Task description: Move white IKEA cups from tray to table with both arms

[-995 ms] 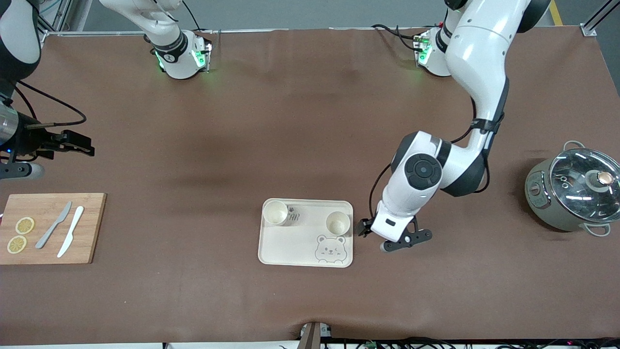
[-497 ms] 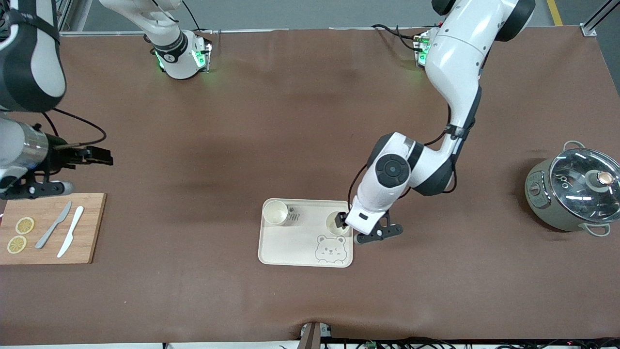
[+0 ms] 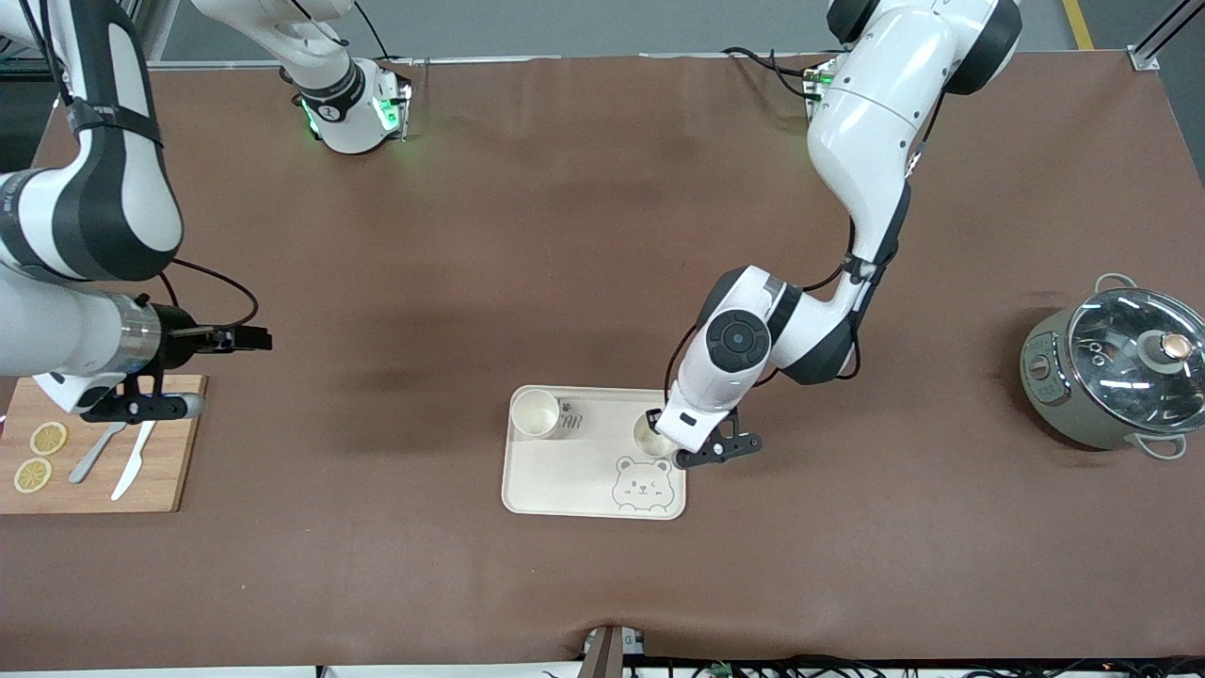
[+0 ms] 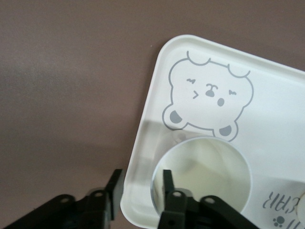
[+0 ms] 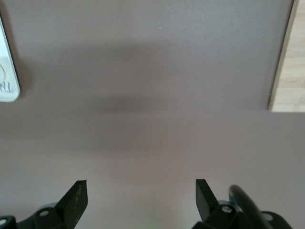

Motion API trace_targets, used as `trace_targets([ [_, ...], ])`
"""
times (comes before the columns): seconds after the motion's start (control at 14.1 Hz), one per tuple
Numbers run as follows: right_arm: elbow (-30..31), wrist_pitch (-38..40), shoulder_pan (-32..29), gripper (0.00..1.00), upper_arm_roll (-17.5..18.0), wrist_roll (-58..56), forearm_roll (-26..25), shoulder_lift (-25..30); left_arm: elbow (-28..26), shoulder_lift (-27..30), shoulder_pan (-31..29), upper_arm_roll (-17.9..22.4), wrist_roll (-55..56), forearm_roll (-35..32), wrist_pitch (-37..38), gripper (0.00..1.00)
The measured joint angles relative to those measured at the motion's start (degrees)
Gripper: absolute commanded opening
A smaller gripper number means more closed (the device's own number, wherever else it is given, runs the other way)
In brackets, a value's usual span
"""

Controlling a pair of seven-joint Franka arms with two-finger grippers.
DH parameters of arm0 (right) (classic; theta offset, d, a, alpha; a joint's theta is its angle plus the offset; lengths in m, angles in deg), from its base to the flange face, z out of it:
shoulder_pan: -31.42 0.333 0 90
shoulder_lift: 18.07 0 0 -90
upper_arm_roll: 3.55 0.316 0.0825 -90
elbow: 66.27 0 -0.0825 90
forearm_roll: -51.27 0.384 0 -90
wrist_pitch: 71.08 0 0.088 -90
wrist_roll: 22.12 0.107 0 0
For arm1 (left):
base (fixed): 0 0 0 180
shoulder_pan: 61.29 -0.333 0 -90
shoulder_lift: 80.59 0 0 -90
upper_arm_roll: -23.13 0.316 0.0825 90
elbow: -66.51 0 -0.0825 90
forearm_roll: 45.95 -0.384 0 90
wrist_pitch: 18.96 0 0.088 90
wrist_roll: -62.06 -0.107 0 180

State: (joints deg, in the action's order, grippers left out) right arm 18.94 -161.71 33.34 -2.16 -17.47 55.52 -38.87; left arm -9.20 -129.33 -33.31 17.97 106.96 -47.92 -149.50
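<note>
Two white IKEA cups stand upright on the cream bear tray (image 3: pixel 574 480). One cup (image 3: pixel 535 412) is at the corner toward the right arm's end. The other cup (image 3: pixel 648 437) is beside the bear drawing and partly hidden under my left gripper (image 3: pixel 657 431). In the left wrist view this cup (image 4: pixel 209 174) fills the lower middle. My left gripper (image 4: pixel 141 183) is open and straddles its wall: one finger sits inside the rim, the other outside over the tray's edge (image 4: pixel 143 143). My right gripper (image 3: pixel 256 337) is open and empty over bare table, and its wrist view (image 5: pixel 140 193) shows the same.
A wooden cutting board (image 3: pixel 169 443) with two knives and lemon slices lies at the right arm's end, partly under the right wrist. A lidded pot (image 3: pixel 1116 377) stands at the left arm's end. The right wrist view shows a tray corner (image 5: pixel 7 81) and the board's edge (image 5: pixel 288 62).
My left gripper has moved from beside the tray onto the cup by the bear drawing. My right gripper has swung from the table's end toward the tray.
</note>
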Motion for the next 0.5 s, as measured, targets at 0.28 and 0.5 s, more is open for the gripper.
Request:
trace_targets([
  [0.28, 0.01, -4.09, 5.04, 1.0, 0.19, 9.34, 0.51, -2.03, 0.41, -0.04, 0.33, -0.01, 0.0, 0.01, -0.14, 0.0],
  [0.5, 0.01, -8.67, 8.61, 1.0, 0.27, 16.74, 2.53, -4.56, 0.76, -0.04, 0.19, 0.15, 0.0, 0.01, -0.14, 0.0],
])
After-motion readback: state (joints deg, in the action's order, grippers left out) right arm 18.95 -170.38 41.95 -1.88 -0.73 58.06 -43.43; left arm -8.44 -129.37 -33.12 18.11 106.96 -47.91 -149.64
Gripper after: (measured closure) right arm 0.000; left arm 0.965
